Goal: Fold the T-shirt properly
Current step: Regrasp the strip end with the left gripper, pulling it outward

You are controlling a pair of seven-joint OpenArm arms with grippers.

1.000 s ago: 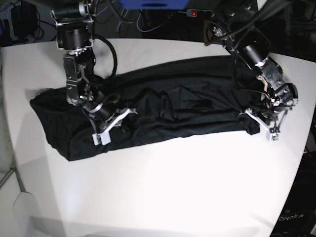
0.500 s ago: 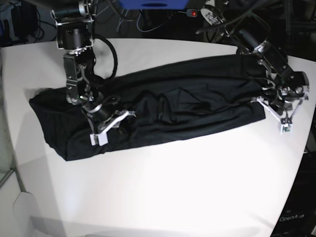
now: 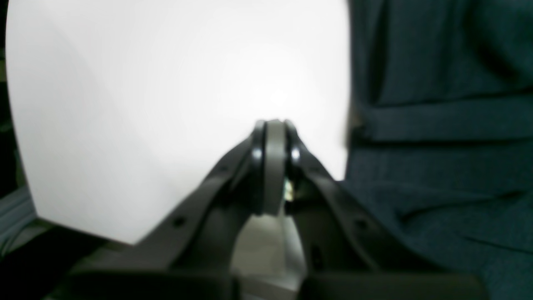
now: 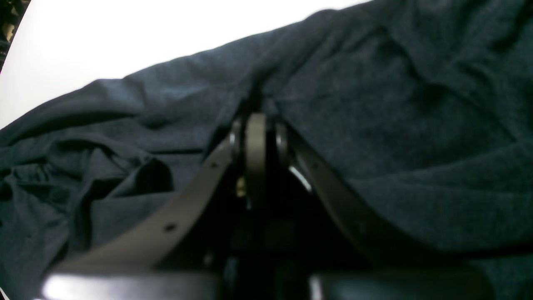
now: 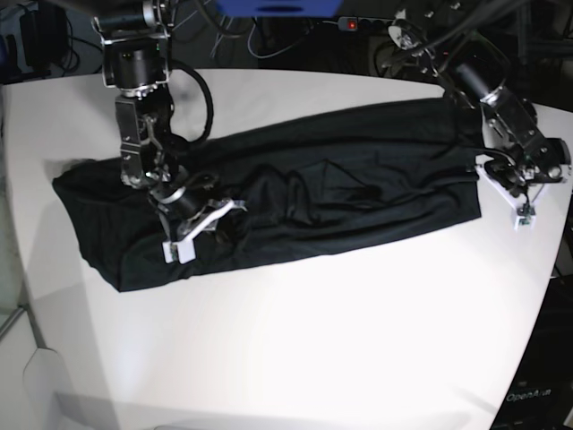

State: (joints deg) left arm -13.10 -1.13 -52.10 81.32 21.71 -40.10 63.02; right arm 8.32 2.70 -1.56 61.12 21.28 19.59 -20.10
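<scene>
The black T-shirt (image 5: 358, 193) lies stretched out in a long band across the white table (image 5: 340, 340), wrinkled near its middle. My right gripper (image 5: 176, 248) rests on the shirt's left part. In the right wrist view this gripper (image 4: 255, 118) is shut, and creases of the dark fabric (image 4: 395, 125) run into its tip, so it pinches the shirt. My left gripper (image 5: 522, 218) is over bare table just past the shirt's right end. In the left wrist view it (image 3: 273, 125) is shut on nothing, with the shirt (image 3: 437, 166) to its right.
The curved table edge (image 5: 551, 296) runs close by the left gripper on the right. Cables and dark equipment (image 5: 295, 36) stand behind the table's far edge. In the left wrist view the table edge (image 3: 83, 229) shows low on the left.
The left arm swung rightwards, drawing the shirt's right end with it, and now sits off the fabric over bare table. The right gripper stayed on the shirt.
</scene>
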